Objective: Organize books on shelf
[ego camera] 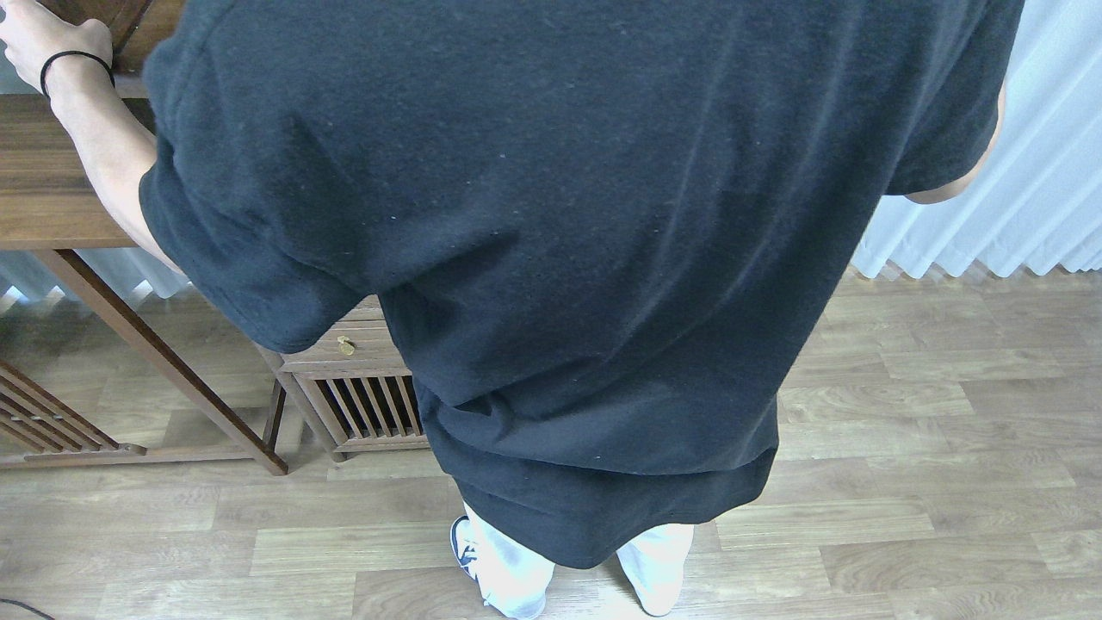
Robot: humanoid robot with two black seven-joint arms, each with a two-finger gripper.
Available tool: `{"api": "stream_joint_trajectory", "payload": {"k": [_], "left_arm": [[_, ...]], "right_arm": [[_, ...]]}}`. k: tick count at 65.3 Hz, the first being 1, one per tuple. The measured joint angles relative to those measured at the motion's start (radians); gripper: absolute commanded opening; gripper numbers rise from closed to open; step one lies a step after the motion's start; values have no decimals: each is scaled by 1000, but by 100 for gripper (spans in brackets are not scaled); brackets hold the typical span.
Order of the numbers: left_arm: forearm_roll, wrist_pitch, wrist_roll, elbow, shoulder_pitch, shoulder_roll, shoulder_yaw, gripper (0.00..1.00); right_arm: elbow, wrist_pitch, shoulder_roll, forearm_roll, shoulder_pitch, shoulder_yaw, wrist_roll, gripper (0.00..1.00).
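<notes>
A person in a black T-shirt (551,241) stands with their back to me and fills most of the head view. The dark-brown wooden shelf (52,172) shows only at the far left, behind the person's bare arm (95,146). The person's hand (52,34) rests at the top left on the wooden unit. No books are in view; they are hidden or outside the frame. Neither of my grippers shows in this view.
A wooden leg (164,362) slants down from the shelf to the floor. A small wooden cabinet with slats and a brass knob (357,387) stands behind the person. A slatted rack (47,422) is low at the left. White curtains (1024,172) hang at the right above the wood-pattern floor (930,448).
</notes>
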Motion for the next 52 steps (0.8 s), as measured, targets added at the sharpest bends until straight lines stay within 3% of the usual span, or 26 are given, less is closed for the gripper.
{"api": "stream_joint_trajectory", "payload": {"k": [52], "left_arm": [[0, 0, 0, 0, 0, 0, 1, 100]], "right_arm": [[0, 0, 0, 0, 0, 0, 0, 99]]}}
